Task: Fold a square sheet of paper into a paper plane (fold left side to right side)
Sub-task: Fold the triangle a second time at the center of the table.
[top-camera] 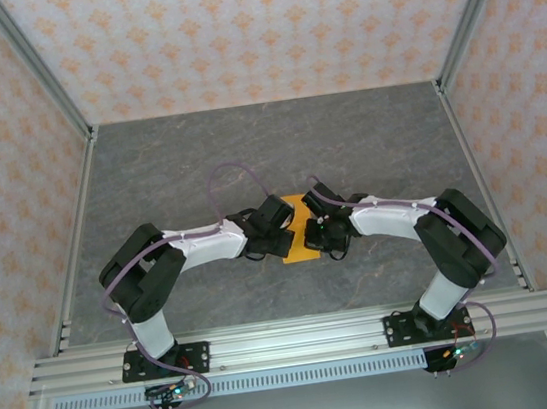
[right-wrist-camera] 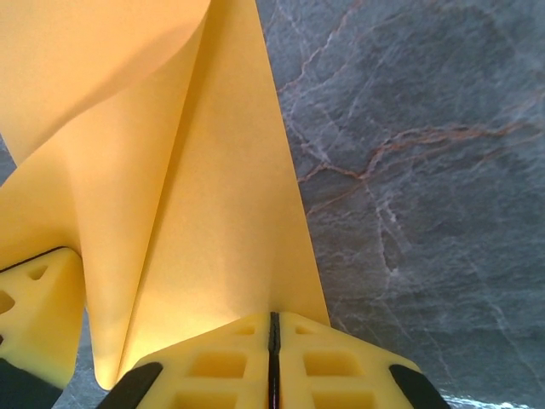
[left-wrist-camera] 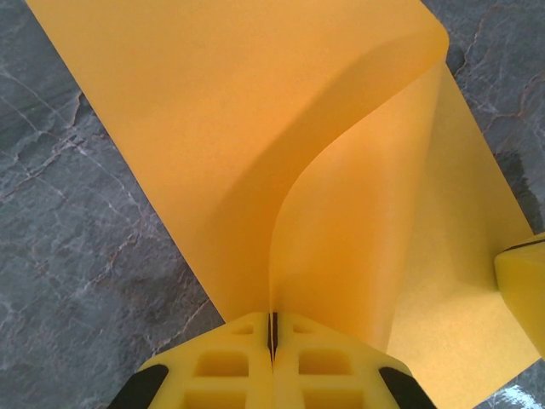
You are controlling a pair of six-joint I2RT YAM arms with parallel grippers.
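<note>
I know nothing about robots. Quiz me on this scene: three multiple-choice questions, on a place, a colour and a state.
1. Where is the square sheet of paper?
A) in the middle of the table
B) far left corner
C) on the front rail
2. Its colour?
A) blue
B) white
C) orange
3. The left gripper is:
A) wide open
B) shut on the sheet
C) well away from the sheet
Answers: 1A, the top view shows it centred; 2C, it is bright orange in every view; 3B, it pinches the sheet's lifted, curling edge.
</note>
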